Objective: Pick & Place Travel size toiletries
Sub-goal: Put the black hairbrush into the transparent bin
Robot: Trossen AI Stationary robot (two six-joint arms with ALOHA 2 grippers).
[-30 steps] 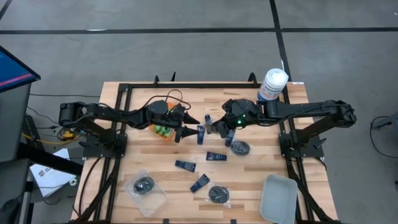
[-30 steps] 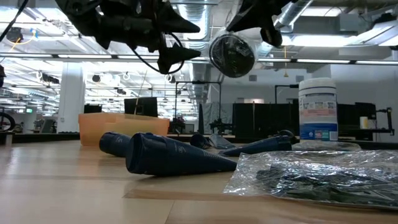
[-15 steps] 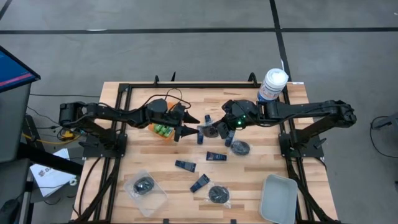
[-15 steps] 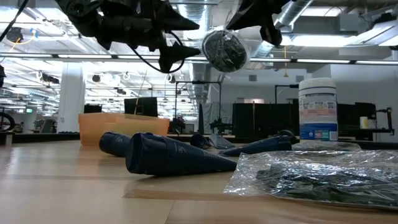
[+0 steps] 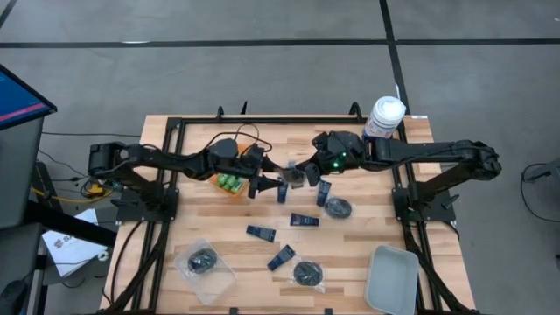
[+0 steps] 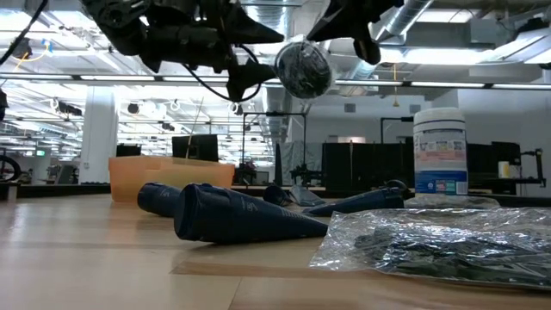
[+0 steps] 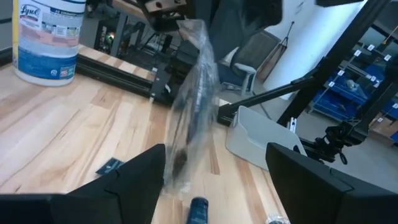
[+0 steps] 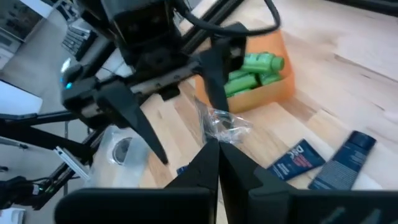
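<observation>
Wooden tabletop below: right gripper pinches clear packet with black round piece, hanging edge-on between left gripper's spread fingers.

even overhead light, soft shadows; ceiling lamps glare; left wrist view's clear packet motion-blurred.

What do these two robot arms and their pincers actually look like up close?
Both arms are dark, nearly black, built of jointed segments. The left gripper and right gripper each end in two flat, tapered, pointed black fingers. A thin black cable loops over the left arm's wrist, and a small green light glows on the right arm's wrist.
</observation>
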